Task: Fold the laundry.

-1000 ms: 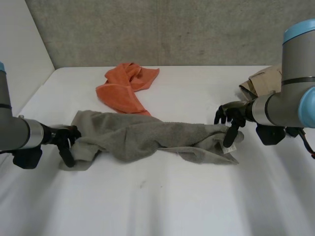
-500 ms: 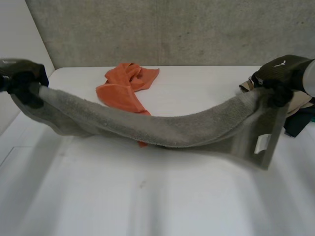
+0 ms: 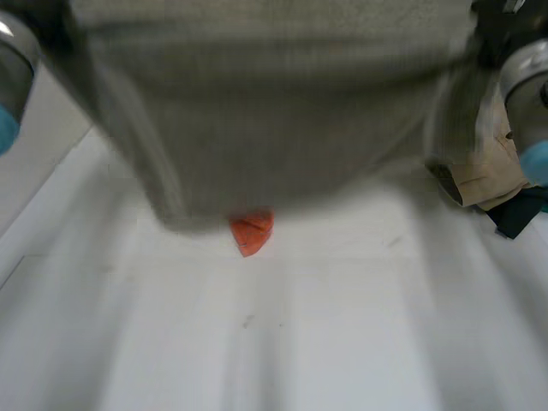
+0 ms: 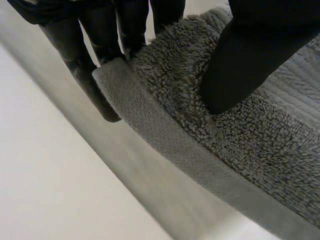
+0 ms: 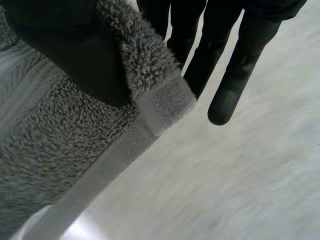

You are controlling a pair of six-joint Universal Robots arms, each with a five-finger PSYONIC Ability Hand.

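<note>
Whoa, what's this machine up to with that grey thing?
The robot holds a grey towel spread wide above the white table. The left robot hand pinches one corner of it, and the right robot hand pinches another. An orange cloth and a beige cloth lie on the table behind it.

light: the white table (image 3: 342, 342) is being lit softly and evenly, from above | shadow: a faint soft one is being cast on it under the raised grey towel (image 3: 274, 111) | towel's near face is being left dimmer
</note>
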